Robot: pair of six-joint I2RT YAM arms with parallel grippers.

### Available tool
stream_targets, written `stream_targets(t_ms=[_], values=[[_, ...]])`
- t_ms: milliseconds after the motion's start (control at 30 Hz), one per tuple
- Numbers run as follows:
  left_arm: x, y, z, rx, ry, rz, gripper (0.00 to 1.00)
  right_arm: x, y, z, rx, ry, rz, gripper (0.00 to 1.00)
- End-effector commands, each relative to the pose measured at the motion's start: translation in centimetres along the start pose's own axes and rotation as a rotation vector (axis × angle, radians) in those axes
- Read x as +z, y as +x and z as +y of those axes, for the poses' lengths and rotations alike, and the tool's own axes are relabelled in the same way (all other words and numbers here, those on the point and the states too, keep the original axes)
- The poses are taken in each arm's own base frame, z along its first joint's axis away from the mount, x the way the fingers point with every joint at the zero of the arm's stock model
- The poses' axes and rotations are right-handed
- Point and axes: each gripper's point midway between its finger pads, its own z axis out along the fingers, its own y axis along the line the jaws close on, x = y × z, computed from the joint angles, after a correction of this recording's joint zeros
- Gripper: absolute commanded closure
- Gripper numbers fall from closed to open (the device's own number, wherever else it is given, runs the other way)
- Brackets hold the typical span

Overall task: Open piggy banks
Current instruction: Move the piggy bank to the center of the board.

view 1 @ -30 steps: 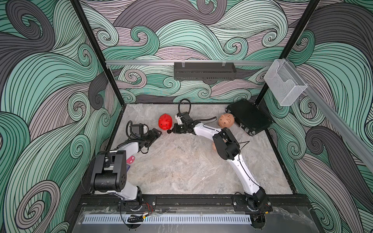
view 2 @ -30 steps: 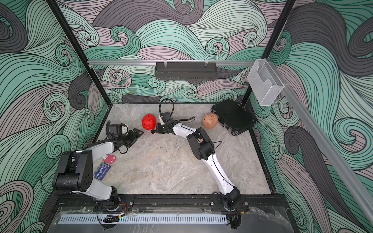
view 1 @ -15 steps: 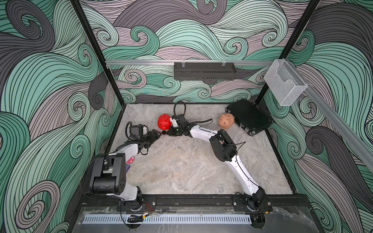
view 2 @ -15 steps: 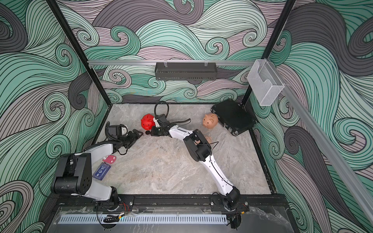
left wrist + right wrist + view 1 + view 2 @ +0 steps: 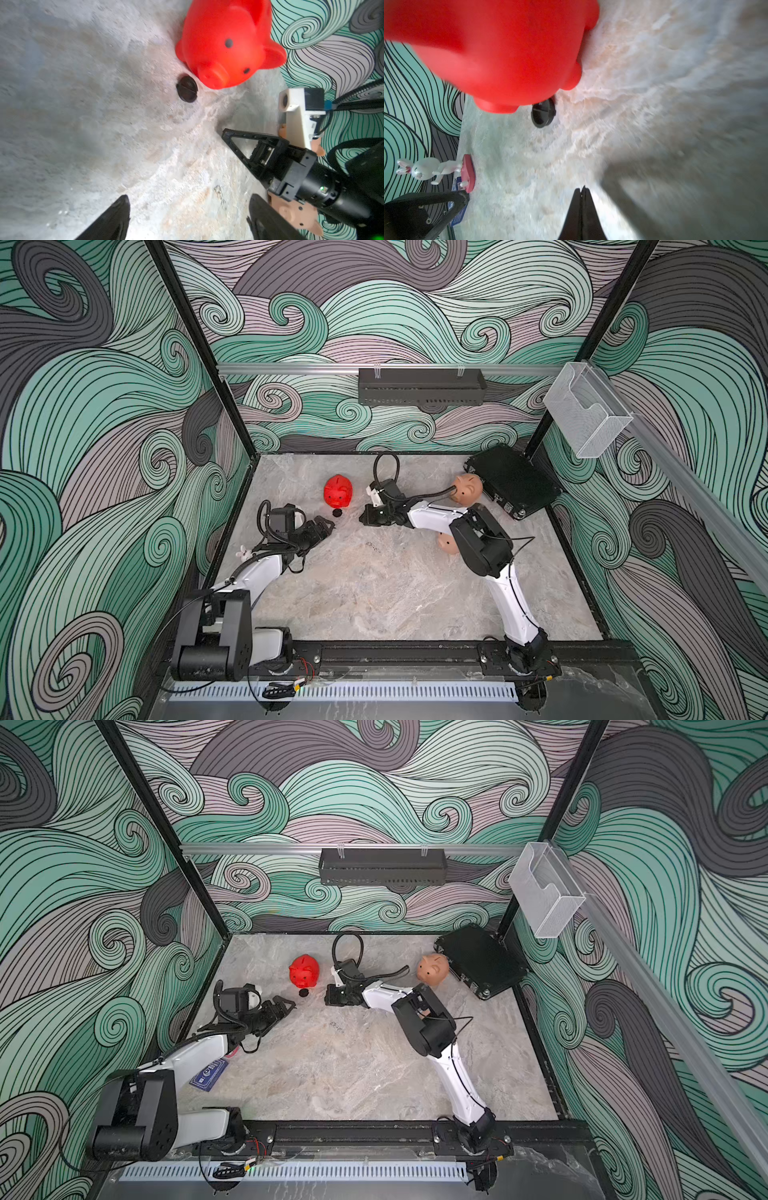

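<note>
Piggy banks point(image 5: 338, 492) look light, hollow and smooth; I judge them likely to skid or roll if nudged, so grip across the round flanks. The red pig point(image 5: 228, 41) stands toward the back of the table point(image 5: 374, 593), a black plug point(image 5: 187, 89) just beside its snout. The left gripper point(image 5: 188, 202) is spread, empty; the right gripper point(image 5: 582, 190) is pressed together. The left wrist view shows the plug's slot, lost in the top views; a top view puts a peach pig point(image 5: 433, 968) just beside the black case point(image 5: 478, 965).

Red piggy bank point(image 5: 226, 41) glossy smooth plastic; tabletop point(image 5: 374, 593) matt, stone-look.
</note>
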Motion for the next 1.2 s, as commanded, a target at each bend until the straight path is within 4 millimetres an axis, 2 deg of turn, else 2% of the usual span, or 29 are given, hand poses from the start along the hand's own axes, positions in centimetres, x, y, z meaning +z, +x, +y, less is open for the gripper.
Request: stream_targets(t_ms=[0,133,300,467,600,667,767,967,1167], values=[[-0.7,1.8,-1.2,0.063,0.008,0.02,0.11,-6.1,-2.6,2.3,-0.092,0.005,-0.131,0.95],[-1.3,3.3,-3.8,0.152,0.032,0.016,0.07,-12.3,-1.7,1.6,-0.093,0.063,-0.2,0.9],[-0.6,4.7,-8.1,0.219,0.111,0.04,0.04,-19.5,-0.1,-0.4,-0.097,0.192,-0.26,0.84],[1.6,6.1,-12.5,0.288,0.173,0.076,0.03,-26.3,1.6,-3.5,-0.084,0.328,-0.31,0.75],[4.2,8.0,-15.9,0.34,0.223,0.139,0.03,-30.3,3.0,-6.4,-0.046,0.424,-0.325,0.68],[5.8,9.4,-17.1,0.356,0.24,0.183,0.03,-31.4,3.6,-7.8,-0.014,0.456,-0.314,0.68],[7.2,10.9,-19.6,0.388,0.286,0.222,0.04,-32.1,4.5,-9.8,0.049,0.47,-0.29,0.65],[8.7,12.8,-22.9,0.44,0.334,0.271,0.04,-31.5,5.5,-13.8,0.24,0.421,-0.248,0.57],[9.5,14.0,-24.6,0.502,0.37,0.317,0.04,-30.2,4.7,-16.2,0.385,0.312,-0.269,0.35]])
